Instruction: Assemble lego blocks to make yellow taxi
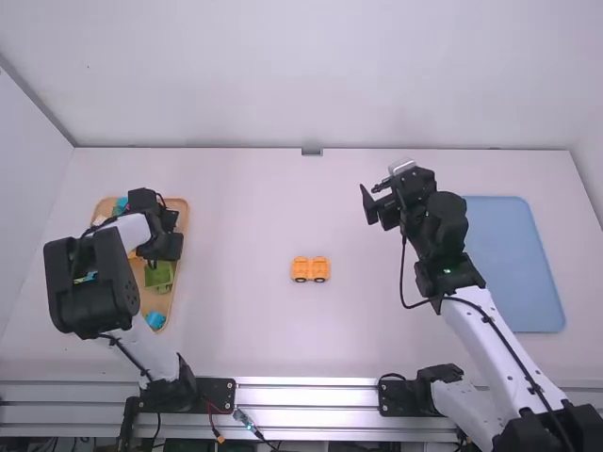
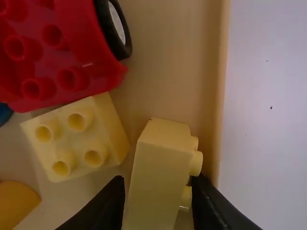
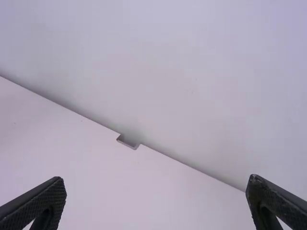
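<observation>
White table (image 1: 245, 330), pale walls (image 1: 311, 75) behind. One wheeled yellow piece (image 1: 310, 269), near the table's middle, dark wheels along its near side. To its left, one shallow tan tray (image 1: 185, 212), holding one green block (image 1: 159, 276) and, at the near end, one blue piece (image 1: 155, 320). Left gripper (image 1: 168, 247), over the tray: in the left wrist view, closing on one yellow block (image 2: 160, 177), studs facing sideways toward the tray wall. Beside that, one pale studded block (image 2: 76, 136), studs up; one red piece (image 2: 67, 48) with black wheel; one rounded orange piece (image 2: 17, 203). Right gripper (image 1: 368, 189), well apart from the wheeled piece: fingers spread wide, nothing between. Far right, one blue mat (image 1: 513, 264).
</observation>
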Robot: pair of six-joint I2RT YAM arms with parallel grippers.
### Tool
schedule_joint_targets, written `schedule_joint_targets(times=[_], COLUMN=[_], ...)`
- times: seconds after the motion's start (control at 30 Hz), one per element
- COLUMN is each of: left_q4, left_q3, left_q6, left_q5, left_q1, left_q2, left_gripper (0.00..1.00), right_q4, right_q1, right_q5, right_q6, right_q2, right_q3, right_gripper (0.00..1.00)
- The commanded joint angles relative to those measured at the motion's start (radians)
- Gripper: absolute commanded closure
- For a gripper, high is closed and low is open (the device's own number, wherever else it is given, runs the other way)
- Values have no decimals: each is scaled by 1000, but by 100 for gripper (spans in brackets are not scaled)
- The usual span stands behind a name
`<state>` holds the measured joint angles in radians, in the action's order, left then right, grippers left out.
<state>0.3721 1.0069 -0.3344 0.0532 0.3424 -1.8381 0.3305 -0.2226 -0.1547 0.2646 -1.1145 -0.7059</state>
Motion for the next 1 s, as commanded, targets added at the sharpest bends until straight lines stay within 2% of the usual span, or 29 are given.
schedule_joint_targets(times=[0.0, 0.97], left_q4=[3, -15], left_q3=[-13, 0], left_q6=[-4, 5], left_q5=[-13, -11], left_q1=[5, -2], left_q2=[-13, -13], left_gripper=[62, 83], right_q4=[2, -2], right_q1=[-1, -1], right_q5=[-6, -5], right_q6=[-6, -6], right_q2=[-4, -4], right_q3=[-28, -28], right_gripper=[1, 1])
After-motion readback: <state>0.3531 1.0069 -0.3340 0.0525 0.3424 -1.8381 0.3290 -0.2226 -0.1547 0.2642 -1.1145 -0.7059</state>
